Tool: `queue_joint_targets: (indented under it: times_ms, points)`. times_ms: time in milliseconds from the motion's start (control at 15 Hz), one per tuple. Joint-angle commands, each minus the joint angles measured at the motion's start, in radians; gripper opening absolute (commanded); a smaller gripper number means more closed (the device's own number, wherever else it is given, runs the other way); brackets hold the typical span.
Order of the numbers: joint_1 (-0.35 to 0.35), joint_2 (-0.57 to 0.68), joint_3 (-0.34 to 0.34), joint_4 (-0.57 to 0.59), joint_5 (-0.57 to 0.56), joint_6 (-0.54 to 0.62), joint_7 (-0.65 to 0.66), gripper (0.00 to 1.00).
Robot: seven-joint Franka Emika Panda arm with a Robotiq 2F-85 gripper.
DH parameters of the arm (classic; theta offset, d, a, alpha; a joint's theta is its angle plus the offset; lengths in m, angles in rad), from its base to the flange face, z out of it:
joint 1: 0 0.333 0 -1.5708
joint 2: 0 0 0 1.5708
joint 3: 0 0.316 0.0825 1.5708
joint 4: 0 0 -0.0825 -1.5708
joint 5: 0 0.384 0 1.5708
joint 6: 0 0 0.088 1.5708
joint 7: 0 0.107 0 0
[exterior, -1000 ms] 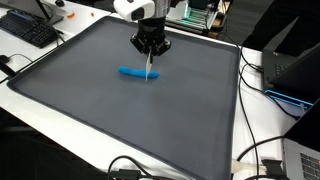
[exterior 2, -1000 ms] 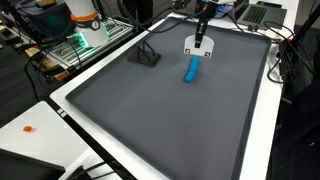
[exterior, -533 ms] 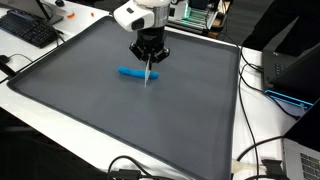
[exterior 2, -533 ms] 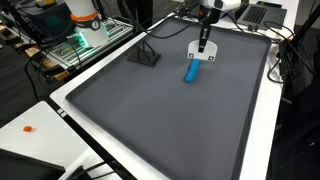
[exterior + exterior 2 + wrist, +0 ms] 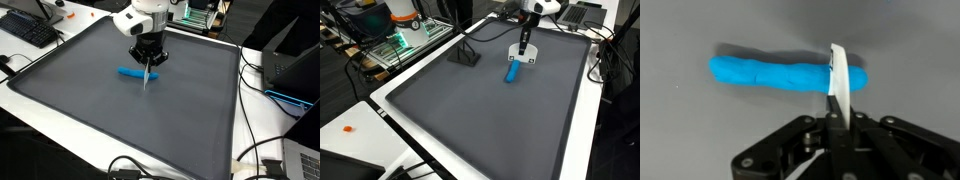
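A blue clay roll [image 5: 130,72] [image 5: 510,70] [image 5: 780,73] lies on the dark grey mat [image 5: 110,110] [image 5: 480,120]. My gripper [image 5: 148,60] [image 5: 524,42] [image 5: 832,125] hangs just above the roll's end, shut on a thin white blade [image 5: 147,77] [image 5: 523,57] [image 5: 839,80]. The blade points down at the mat. In the wrist view it crosses the roll near its right end. Whether its edge touches the clay I cannot tell.
A white table rim [image 5: 395,110] frames the mat. A small black stand [image 5: 468,55] sits on the mat's far side. A keyboard [image 5: 30,30], a dark laptop [image 5: 290,70], cables [image 5: 255,160] and a green-lit rack [image 5: 405,35] surround the table.
The gripper has sunk a little and shifted slightly across the roll with the blade. The wrist has not turned, and the blade shows no narrower. The roll has not moved.
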Motion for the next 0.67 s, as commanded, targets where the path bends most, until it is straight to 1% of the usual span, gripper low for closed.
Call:
queue_joint_targets:
  times_ms: [0, 333, 467, 600]
  points:
    - [0.004, 0.026, -0.016, -0.021, -0.008, 0.027, -0.012, 0.01]
    - [-0.002, 0.024, -0.013, -0.049, 0.004, 0.035, -0.015, 0.01]
    - [-0.012, 0.022, -0.003, -0.060, 0.030, 0.024, -0.022, 0.01]
    - [-0.028, 0.016, 0.015, -0.064, 0.081, 0.014, -0.036, 0.01]
